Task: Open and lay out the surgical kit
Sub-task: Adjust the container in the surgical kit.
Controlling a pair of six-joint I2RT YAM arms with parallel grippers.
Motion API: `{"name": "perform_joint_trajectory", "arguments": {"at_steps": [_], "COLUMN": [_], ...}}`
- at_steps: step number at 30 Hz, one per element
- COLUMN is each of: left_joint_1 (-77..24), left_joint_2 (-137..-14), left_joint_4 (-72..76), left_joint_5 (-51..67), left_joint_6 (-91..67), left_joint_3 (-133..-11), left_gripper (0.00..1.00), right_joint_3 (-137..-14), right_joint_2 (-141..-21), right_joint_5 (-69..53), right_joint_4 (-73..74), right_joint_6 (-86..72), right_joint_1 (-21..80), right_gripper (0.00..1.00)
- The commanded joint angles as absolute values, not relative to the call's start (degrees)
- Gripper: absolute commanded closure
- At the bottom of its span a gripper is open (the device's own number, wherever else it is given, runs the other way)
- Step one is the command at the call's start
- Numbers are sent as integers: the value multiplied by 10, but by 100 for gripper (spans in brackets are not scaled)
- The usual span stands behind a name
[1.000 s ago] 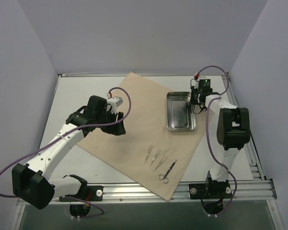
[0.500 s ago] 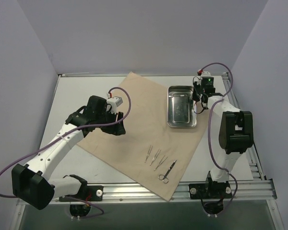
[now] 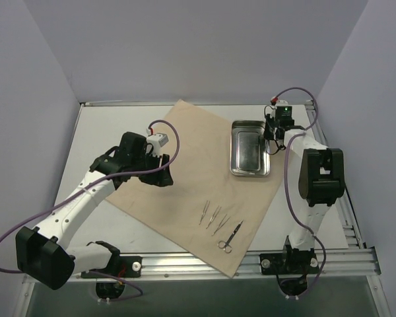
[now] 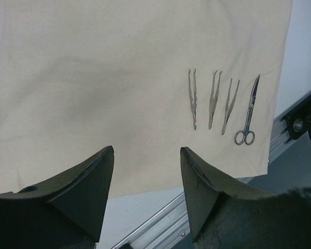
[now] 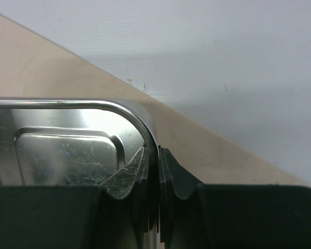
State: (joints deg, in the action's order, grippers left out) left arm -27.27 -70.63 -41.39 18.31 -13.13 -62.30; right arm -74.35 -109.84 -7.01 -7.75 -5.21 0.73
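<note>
Because the right gripper (image 3: 272, 134) has only the thin side wall of the steel tray (image 3: 249, 155) pinched, your main risk in the overhead view is that the tray pivots about that single hold or slips free. A tray dragging across the wrap sheet (image 3: 185, 158) would ruck the cloth. The right arm reaches far forward, its wrist at the tray's right edge, and the whole tray lies to the left of its fingers. The left arm stretches diagonally over the sheet's left part. Its left gripper (image 3: 160, 173) is well apart from the three tweezers (image 3: 214, 216) and the scissors (image 3: 229, 238).

From the left wrist, you see the left gripper (image 4: 145, 155) released, its fingers (image 4: 96, 176) spread with nothing but bare wrap sheet (image 4: 93, 78) between them. The tweezers (image 4: 213, 98) and scissors (image 4: 248, 116) lie ahead and to the right of the fingertips, side by side in a neat row. Lower the arm carelessly here and you would likely bunch the cloth and shift that row.

From the right wrist, the right gripper (image 5: 155, 155) is clenched on the steel tray (image 5: 62, 155) wall just beside a rounded corner, one finger inside and one outside. Gripped so far off-centre, the tray will probably tilt if you lift it. You cannot tell whether its floor rests on the sheet. Beyond the fingers lie the sheet's edge and the white table (image 5: 223, 52).
</note>
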Motion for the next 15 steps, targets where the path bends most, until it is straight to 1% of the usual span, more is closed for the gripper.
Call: {"name": "perform_joint_trajectory", "arguments": {"at_steps": [1, 4, 7, 8, 9, 14, 15], "left_joint_1": [-268, -268, -269, -268, -268, -268, -268], "left_joint_2": [-704, -705, -705, -705, -705, -710, -714], "left_joint_4": [-398, -396, -396, -396, -396, -393, -393], "left_joint_5": [194, 196, 196, 195, 195, 195, 197], "left_joint_6": [-136, -139, -140, -140, -140, -139, -138], "left_joint_3": [-650, -649, -648, -648, -648, -649, -650], "left_gripper": [37, 37, 37, 37, 37, 37, 37], "right_joint_3": [-788, -809, -867, -908, -934, -1054, -1110], "right_joint_2": [-1120, -1136, -1192, -1204, -1217, -1273, -1285], "right_joint_5": [-76, -83, -95, -100, -109, -178, -186], "right_joint_4": [-37, -19, 45, 67, 125, 256, 325], "right_joint_6": [-84, -91, -90, -92, -106, -148, -150], "right_joint_1": [10, 11, 15, 15, 15, 11, 8], "right_gripper": [100, 100, 100, 100, 100, 100, 100]}}
